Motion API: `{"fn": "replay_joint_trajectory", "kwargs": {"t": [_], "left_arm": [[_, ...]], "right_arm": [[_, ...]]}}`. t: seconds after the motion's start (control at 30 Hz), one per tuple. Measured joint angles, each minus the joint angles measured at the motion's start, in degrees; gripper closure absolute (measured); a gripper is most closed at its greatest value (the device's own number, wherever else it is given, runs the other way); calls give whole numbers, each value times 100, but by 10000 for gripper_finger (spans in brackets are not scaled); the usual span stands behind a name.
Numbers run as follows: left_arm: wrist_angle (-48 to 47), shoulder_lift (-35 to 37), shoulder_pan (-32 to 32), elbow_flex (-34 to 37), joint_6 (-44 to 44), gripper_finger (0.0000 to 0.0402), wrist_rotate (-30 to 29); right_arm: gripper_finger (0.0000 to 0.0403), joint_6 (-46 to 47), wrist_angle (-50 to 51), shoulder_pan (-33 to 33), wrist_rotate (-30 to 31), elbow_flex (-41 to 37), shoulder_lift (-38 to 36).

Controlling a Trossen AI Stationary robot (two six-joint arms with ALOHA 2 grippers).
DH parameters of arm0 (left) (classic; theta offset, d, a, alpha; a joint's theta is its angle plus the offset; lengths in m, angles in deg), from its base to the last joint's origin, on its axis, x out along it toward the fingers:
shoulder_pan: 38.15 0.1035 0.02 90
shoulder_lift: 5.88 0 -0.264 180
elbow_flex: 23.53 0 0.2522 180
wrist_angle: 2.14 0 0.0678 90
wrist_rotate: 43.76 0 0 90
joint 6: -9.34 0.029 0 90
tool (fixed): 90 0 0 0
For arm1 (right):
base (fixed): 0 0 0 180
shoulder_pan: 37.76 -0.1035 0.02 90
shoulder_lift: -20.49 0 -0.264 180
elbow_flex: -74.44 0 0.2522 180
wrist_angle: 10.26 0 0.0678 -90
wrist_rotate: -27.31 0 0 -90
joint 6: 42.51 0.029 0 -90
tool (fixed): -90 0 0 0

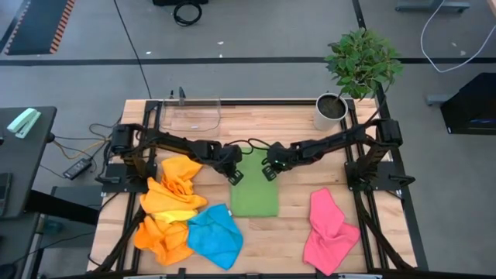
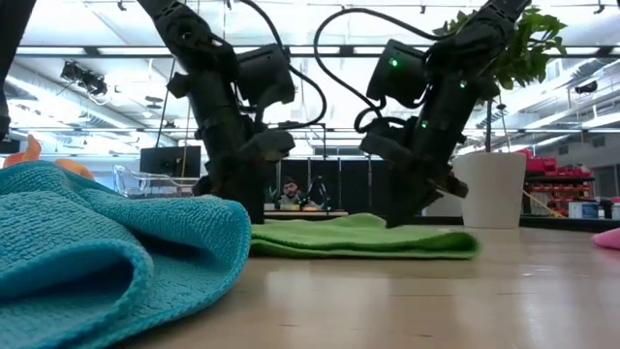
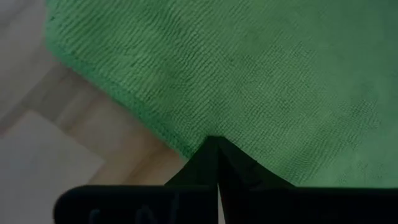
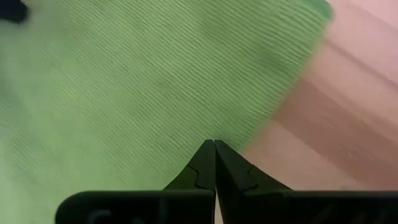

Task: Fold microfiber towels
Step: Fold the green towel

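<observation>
Between both closed grippers lies the green towel point(image 1: 254, 195).

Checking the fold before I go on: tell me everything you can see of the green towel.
The green towel is a plain, nubbly cloth lying flat, folded into a tidy rectangle at the middle of the wooden table. The shut left pincer and shut right pincer are at its two side edges. No other towel touches it.

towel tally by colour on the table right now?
green towel: 1
yellow towel: 1
orange towels: at least 1; the heap hides any more
blue towel: 1
pink towel: 1
Total: at least 5
</observation>
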Motion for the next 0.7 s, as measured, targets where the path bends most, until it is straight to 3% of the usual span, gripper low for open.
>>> {"fn": "replay_joint_trajectory", "kwargs": {"t": [0.13, 0.33, 0.5, 0.7], "left_arm": [[117, 297, -1, 21, -93, 375, -24], [565, 687, 71, 11, -10, 376, -410], [767, 354, 464, 11, 213, 395, -182], [520, -24, 802, 20, 249, 379, -78]], "right_arm": [[398, -178, 21, 94, -215, -4, -125], [398, -270, -238, 273, 69, -1, -506], [398, -395, -628, 649, -89, -3, -298], [398, -603, -773, 1055, -190, 4, -126]]}}
